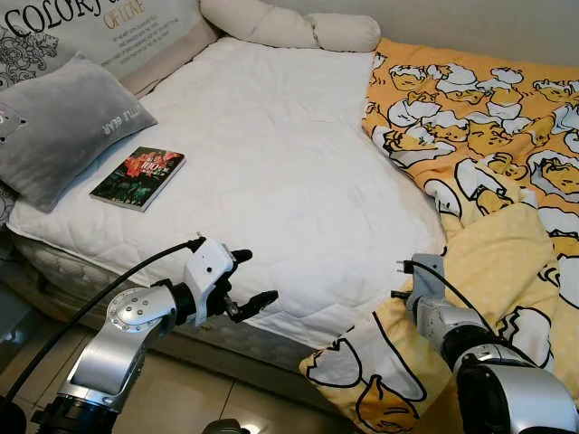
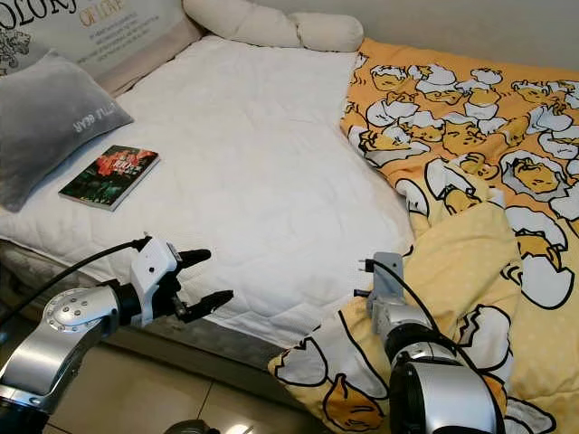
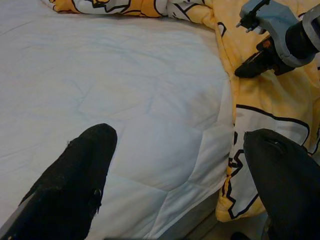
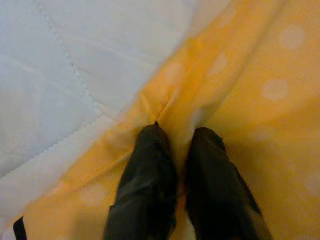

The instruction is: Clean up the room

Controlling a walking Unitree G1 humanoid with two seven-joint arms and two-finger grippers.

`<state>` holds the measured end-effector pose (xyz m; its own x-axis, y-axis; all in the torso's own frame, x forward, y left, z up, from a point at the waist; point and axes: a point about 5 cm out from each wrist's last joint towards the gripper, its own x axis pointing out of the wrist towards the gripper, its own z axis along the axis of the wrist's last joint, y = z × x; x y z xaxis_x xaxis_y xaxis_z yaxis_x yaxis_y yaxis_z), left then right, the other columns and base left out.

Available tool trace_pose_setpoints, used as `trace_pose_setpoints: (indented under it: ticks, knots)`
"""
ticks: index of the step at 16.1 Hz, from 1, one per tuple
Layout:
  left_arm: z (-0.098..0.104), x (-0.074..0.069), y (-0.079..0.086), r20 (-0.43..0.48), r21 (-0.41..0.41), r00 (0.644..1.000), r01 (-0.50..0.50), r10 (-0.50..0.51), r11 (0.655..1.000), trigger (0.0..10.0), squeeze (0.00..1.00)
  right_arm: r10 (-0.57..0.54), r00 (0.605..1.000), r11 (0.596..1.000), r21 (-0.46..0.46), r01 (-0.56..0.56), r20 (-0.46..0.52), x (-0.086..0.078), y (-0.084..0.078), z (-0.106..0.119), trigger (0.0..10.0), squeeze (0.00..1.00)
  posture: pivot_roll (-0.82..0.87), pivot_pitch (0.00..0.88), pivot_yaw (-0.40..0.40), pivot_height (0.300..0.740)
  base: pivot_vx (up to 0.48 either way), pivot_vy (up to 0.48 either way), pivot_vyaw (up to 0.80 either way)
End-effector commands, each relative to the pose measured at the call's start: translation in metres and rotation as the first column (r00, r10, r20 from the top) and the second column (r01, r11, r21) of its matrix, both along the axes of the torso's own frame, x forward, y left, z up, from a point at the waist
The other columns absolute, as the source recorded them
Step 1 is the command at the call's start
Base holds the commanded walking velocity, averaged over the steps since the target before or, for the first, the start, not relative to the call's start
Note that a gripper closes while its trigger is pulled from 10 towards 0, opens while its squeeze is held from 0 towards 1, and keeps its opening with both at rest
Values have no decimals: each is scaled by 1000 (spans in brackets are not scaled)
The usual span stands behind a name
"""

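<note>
a white quilted mattress fills the bed, with a yellow blanket printed with cartoon egg figures bunched over its right side and spilling off the near corner toward the tiled floor. at the head, a large cushion carries big lettering, of which "color" and a smaller orange word can be partly read; the rest of its text is too small to make out. a grey pillow beside it bears white letters seen upside down, reading "little bear". a paperback book with a dark cover and red artwork lies flat on the mattress just beside the grey pillow; its title is not legible. a long cream bolster rests along the far edge.

the right gripper sits at the near edge of the bed, its two black fingers pinched nearly together on a fold of the yellow blanket where it meets the mattress. the left gripper hangs off the near edge of the mattress with its fingers spread wide, holding nothing.
</note>
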<state>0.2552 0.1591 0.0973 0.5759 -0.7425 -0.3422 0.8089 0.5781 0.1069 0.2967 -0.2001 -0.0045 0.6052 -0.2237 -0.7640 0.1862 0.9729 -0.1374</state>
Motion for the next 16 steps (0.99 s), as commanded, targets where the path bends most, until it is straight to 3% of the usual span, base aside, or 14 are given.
trace_pose_setpoints:
  ticks: [1, 4, 6, 7, 8, 9, 10, 11, 12, 13, 14, 15, 16]
  knots:
    - [1, 0, -1, -2, 8, 1000, 15, -15, 1000, 10000, 106, -2, 1000, 1000, 7, 2, 0, 0, -2, 0, 0, 0, 114, 0, 3, 740, 0, 0, 0]
    - [2, 2, -3, -2, 7, 1000, 25, -25, 1000, 10000, 102, 60, 998, 996, 63, -62, 25, 2, 1, 1, 0, 0, 101, 0, 8, 740, 0, 0, 0]
    - [2, 4, -5, 0, 3, 1000, 29, -29, 1000, 10000, 106, 239, 966, 954, 162, -253, 102, 8, 18, 6, 0, 0, 98, 0, 8, 740, 0, 0, 0]
    - [2, 3, -6, -2, 0, 999, 34, -34, 999, 10000, 110, 397, 907, 886, 200, -418, 140, 8, 30, 7, 0, 0, 90, 0, 11, 740, 0, 0, 0]
    - [1, 2, -6, -4, 0, 999, 39, -39, 999, 10000, 106, 552, 807, 767, 253, -590, 209, 4, 43, 10, 0, 0, 88, 0, 12, 740, 0, 0, 0]
    - [1, 2, -7, -7, 0, 999, 46, -46, 999, 10000, 106, 721, 626, 566, 269, -779, 296, -10, 54, 17, 0, 0, 84, 0, 16, 740, 0, 0, 0]
    - [0, 2, -7, -10, -1, 999, 52, -52, 999, 10000, 106, 795, 510, 435, 279, -856, 328, -23, 60, 21, 0, 0, 84, 0, 16, 740, 0, 0, 0]
    - [0, 1, -8, -11, -1, 998, 54, -54, 999, 10000, 102, 815, 466, 385, 281, -879, 343, -29, 60, 24, 0, 0, 82, 0, 16, 740, 0, 0, 0]
    - [0, 1, -7, -12, 0, 998, 58, -58, 998, 10000, 106, 842, 381, 264, 324, -909, 382, -42, 59, 34, 0, 0, 80, 0, 17, 740, 0, 0, 0]
    - [0, 1, -7, -12, 1, 998, 60, -60, 998, 10000, 106, 848, 352, 221, 340, -914, 397, -48, 59, 37, 0, 0, 80, 0, 17, 740, 0, 0, 0]
    - [0, 1, -7, -12, 2, 998, 62, -62, 998, 10000, 102, 859, 303, 142, 376, -916, 414, -56, 58, 42, 0, 0, 80, 0, 17, 740, 0, 0, 0]
    - [0, 1, -7, -13, 5, 998, 68, -68, 998, 10000, 106, 889, 196, 4, 422, -907, 414, -73, 56, 47, 0, 0, 80, 0, 18, 740, 0, 0, 0]
    - [0, 2, -8, -13, 5, 997, 71, -71, 997, 10000, 106, 906, 178, 7, 406, -914, 385, -74, 55, 44, 1608, 0, 80, 0, 18, 740, 0, 0, 0]
